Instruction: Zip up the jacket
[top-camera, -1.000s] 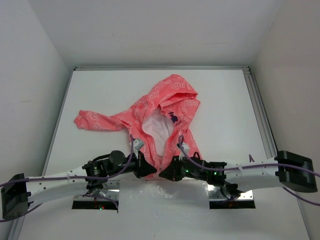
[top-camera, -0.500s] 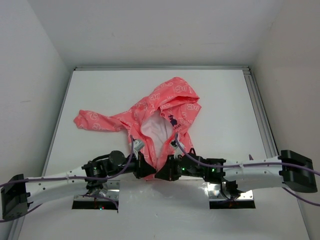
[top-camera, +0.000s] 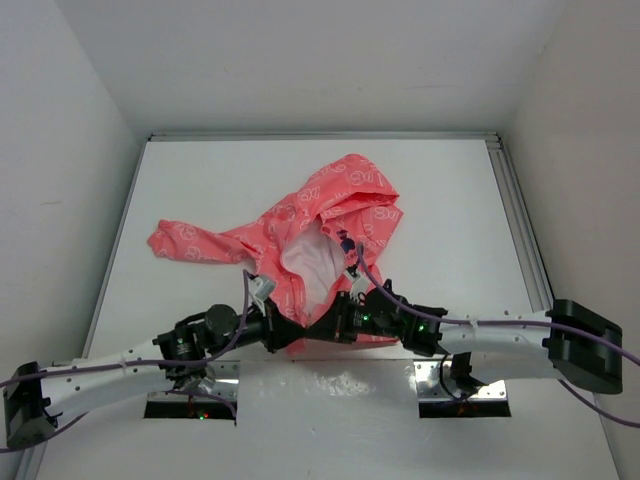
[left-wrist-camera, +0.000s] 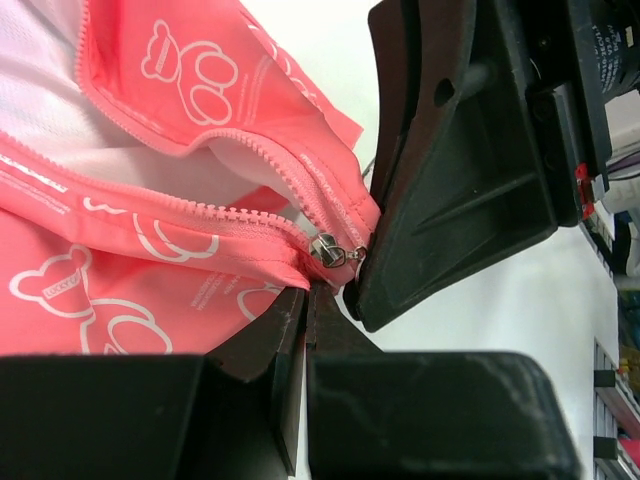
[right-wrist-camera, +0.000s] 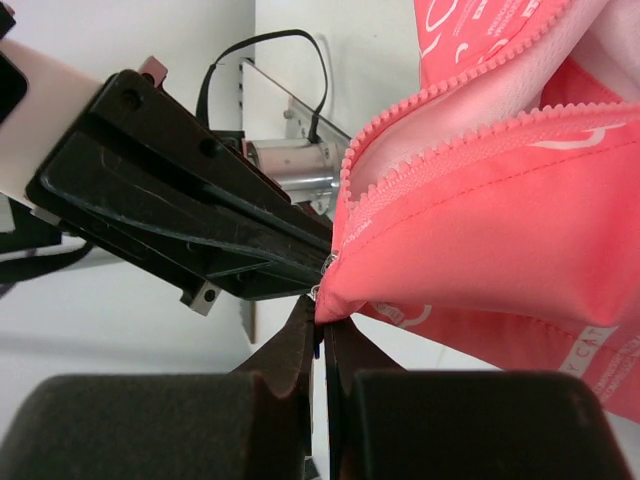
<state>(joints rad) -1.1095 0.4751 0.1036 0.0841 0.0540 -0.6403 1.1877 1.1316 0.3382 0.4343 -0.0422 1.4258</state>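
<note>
Right end effector (top-camera: 322, 330) advanced, left end effector (top-camera: 300, 336) alongside, left gripping jacket (top-camera: 340, 195) hem, right gripping zipper pull; slider (left-wrist-camera: 330, 250) clearest left-wrist.

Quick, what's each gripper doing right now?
Left gripper: closed, pinching the bottom hem of the coral-pink hooded fabric jacket.
Right gripper: closed on the zipper's pull tab.

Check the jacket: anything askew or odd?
Nothing damaged. The jacket lies skewed and bunched: one sleeve flung left, the other not visible, front open showing white lining. The slider sits at the very bottom, zipper undone above it.
</note>
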